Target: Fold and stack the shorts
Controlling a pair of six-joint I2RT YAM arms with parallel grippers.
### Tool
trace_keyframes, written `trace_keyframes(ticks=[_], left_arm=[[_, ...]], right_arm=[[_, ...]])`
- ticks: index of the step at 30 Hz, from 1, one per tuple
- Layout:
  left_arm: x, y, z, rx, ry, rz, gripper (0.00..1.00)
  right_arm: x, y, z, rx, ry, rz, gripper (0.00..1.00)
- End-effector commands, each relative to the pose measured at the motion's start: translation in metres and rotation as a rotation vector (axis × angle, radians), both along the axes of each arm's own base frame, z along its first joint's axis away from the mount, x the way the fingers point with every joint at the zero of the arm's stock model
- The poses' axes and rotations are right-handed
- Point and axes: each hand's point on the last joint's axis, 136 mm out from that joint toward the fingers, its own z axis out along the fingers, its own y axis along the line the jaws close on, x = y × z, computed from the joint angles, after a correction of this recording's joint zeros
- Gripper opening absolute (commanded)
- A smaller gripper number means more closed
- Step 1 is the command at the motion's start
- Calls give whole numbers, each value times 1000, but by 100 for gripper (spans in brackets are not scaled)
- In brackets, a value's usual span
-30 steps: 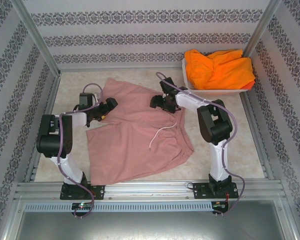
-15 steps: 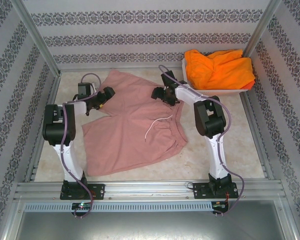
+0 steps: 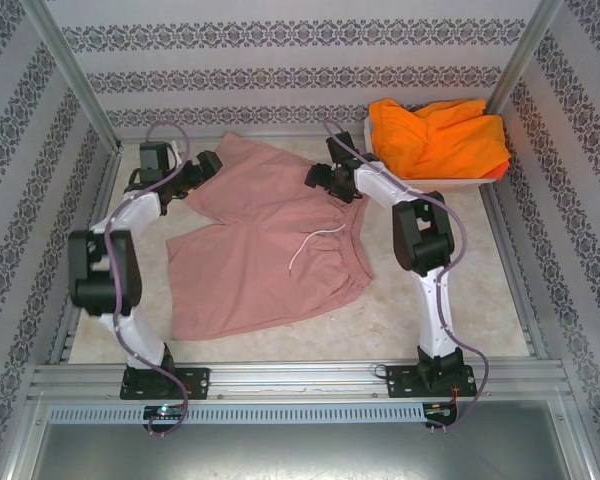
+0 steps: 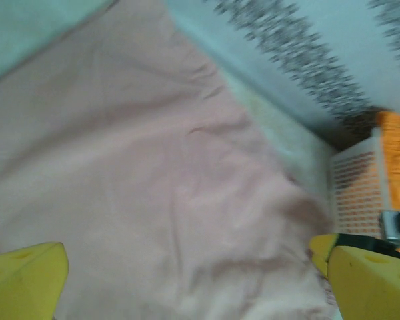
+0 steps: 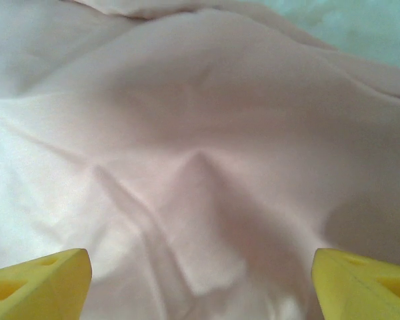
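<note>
The dusty pink shorts (image 3: 270, 240) lie spread flat on the table, with the white drawstring (image 3: 310, 250) on top. My left gripper (image 3: 208, 163) is open over the far left leg of the shorts. Its wrist view shows pink cloth (image 4: 153, 187) under the gripper (image 4: 197, 283), and its yellow fingertips (image 4: 27, 280) stand wide apart. My right gripper (image 3: 313, 178) is open over the far right part near the waistband. There, rumpled pink cloth (image 5: 200, 133) lies beneath the gripper (image 5: 200, 280). Bright orange shorts (image 3: 440, 135) are heaped in the basket.
The white lattice basket (image 3: 430, 183) stands at the back right corner, close to my right arm; its wall (image 4: 353, 193) also appears in the left wrist view. Patterned walls and metal frame rails enclose the table. Bare tabletop lies to the right front of the pink shorts.
Both arms have stretched toward the back of the table. The pink shorts have slid backward and slightly left with them. Both grippers have stayed open.
</note>
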Motion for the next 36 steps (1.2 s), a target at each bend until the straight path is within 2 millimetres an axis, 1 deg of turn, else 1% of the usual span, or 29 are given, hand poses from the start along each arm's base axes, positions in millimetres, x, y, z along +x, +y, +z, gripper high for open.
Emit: trace_keyframes(ticks=[1, 4, 7, 9, 11, 13, 14, 16, 17, 18, 20, 23, 26, 28, 30, 32, 34, 36], left_arm=[[-40, 12, 35, 71, -32, 36, 100], [-80, 16, 51, 100, -47, 75, 100], [-119, 19, 54, 112, -43, 118, 100], [-144, 19, 48, 104, -19, 137, 100], [-170, 18, 37, 89, 19, 156, 100], [-191, 17, 28, 61, 57, 183, 100], [-203, 18, 19, 51, 93, 204, 100], [-226, 22, 2, 25, 180, 269, 100], [-239, 24, -8, 14, 233, 303, 100], [-251, 25, -18, 3, 283, 331, 100], [-275, 24, -37, -27, 374, 372, 99], [-305, 23, -58, -46, 476, 418, 94], [-328, 21, -75, -64, 558, 457, 89], [-345, 25, -86, -44, 632, 493, 88], [-360, 31, -91, 0, 692, 529, 84], [-375, 39, -94, 51, 759, 567, 84], [-385, 41, -96, 74, 819, 576, 84], [-394, 36, -103, 62, 881, 573, 84]], right_arm=[[-6, 11, 109, 34, -230, 64, 87], [-30, 17, 151, 20, -326, 137, 87], [-61, 20, 180, -5, -407, 227, 88], [-83, 19, 191, -31, -452, 285, 89], [-107, 13, 201, -61, -504, 329, 90], [-129, 8, 205, -73, -548, 357, 91], [-140, 4, 210, -67, -579, 361, 91], [-159, -3, 213, -63, -615, 372, 93], [-168, -8, 213, -66, -628, 370, 97], [-174, -12, 213, -70, -638, 372, 98], [-188, -19, 210, -69, -654, 379, 98], [-203, -27, 204, -70, -665, 387, 98], [-211, -40, 195, -100, -654, 388, 98], [-214, -47, 192, -93, -640, 376, 98], [-217, -51, 190, -73, -635, 363, 98], [-219, -54, 186, -59, -629, 348, 98], [-221, -56, 180, -54, -613, 342, 98], [-224, -57, 173, -52, -595, 338, 98]])
